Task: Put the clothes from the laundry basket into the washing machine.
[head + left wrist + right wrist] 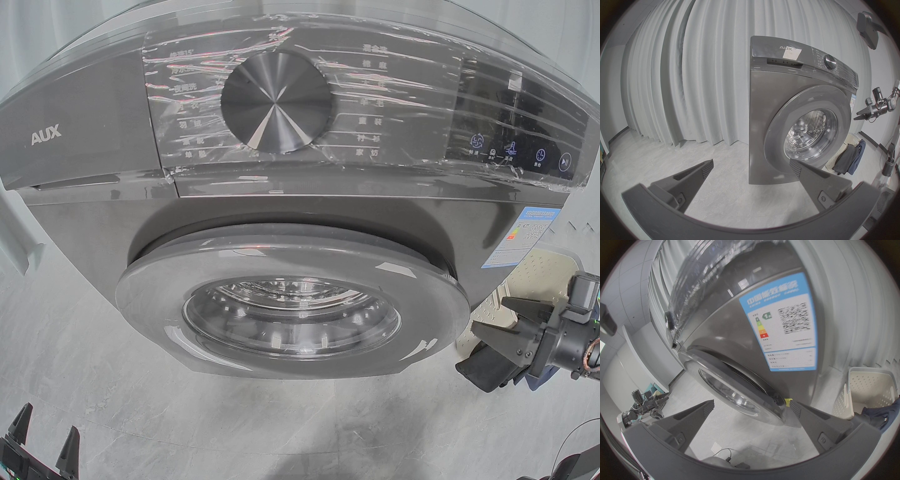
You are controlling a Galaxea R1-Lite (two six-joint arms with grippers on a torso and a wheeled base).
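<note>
At the machine's right flank, my right gripper (489, 314) hung wide open and empty above the dark clothes (487, 372). These were draped over the rim of the laundry basket (550, 275), long axis hanging downward. My left gripper (50, 417), likewise open and empty, sat well apart, so the right arm was nearer. The washing machine door (294, 300) appeared shut.
</note>
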